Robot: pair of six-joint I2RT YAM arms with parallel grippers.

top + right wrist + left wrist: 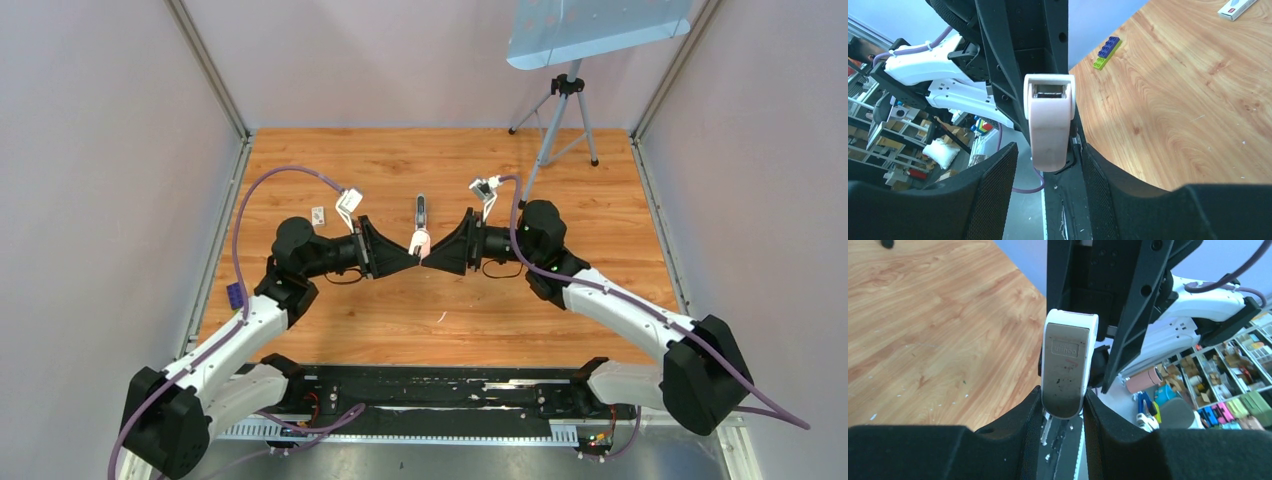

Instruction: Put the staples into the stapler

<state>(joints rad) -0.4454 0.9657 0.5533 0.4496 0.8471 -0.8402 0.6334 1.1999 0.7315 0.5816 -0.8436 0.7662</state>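
Observation:
The stapler [418,243] is held above the wood floor at the middle, where both grippers meet. A dark metal channel [421,210] sticks out from it toward the back. My left gripper [413,257] is shut on the stapler's white and grey body [1066,367], with both fingers [1018,425] pressed against its sides. My right gripper [1048,165] is open around the stapler's other, pinkish-white end [1049,125], with a gap on each side. That end has an opening [1049,90] with silvery metal inside. No loose staple strips can be made out.
A small white box [318,213] lies on the floor left of the left gripper and also shows in the right wrist view [1238,7]. A blue and green toy brick [1107,51] lies near the left wall. A tripod [560,125] stands at the back right.

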